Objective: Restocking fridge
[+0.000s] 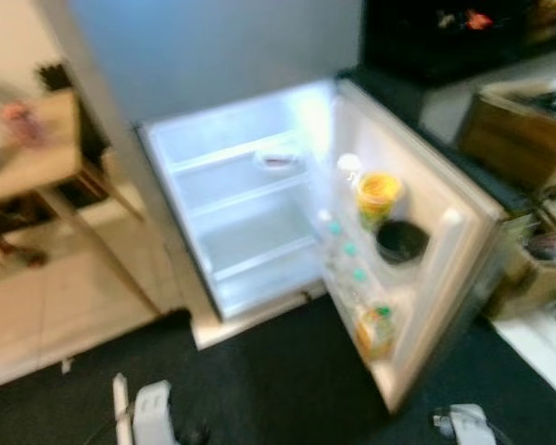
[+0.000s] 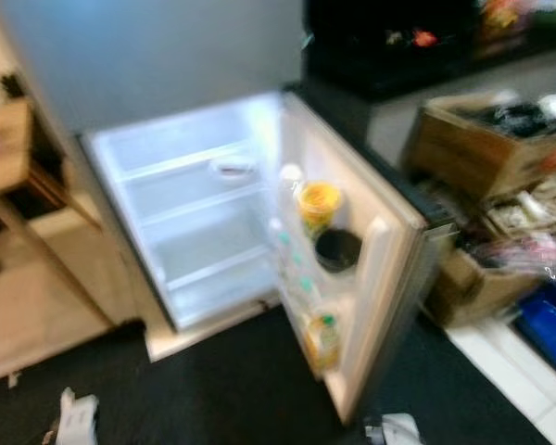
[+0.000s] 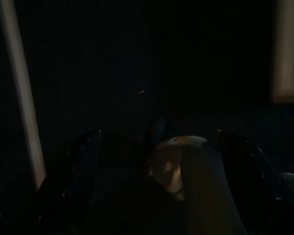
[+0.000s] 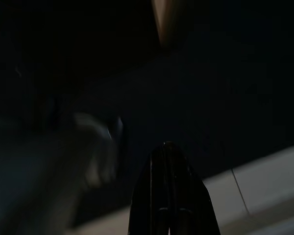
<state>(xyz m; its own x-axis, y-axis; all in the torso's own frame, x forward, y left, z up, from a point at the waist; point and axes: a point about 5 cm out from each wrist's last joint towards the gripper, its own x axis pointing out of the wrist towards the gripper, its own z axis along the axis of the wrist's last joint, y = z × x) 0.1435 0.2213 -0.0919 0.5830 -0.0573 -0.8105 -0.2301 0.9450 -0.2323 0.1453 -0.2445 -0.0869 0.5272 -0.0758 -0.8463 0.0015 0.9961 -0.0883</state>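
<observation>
We face the fridge [image 1: 259, 213] with its door [image 1: 426, 278] swung open — a yellow cup [image 1: 378, 197] and bottles [image 1: 347, 255] sit in the door racks. Both arms hang low; we cannot tell either gripper's spread.

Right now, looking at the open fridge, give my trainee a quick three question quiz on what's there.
1. True or false: the fridge door stands open.
2. What sits in the door next to the yellow cup? A) a dark bowl B) a red pan C) a loaf of bread
3. Fill in: a small dish rests on the ___ shelf inside the fridge.

Key: 1 true; 2 A; 3 upper. Both arms hang low by the dark mat, idle.
</observation>
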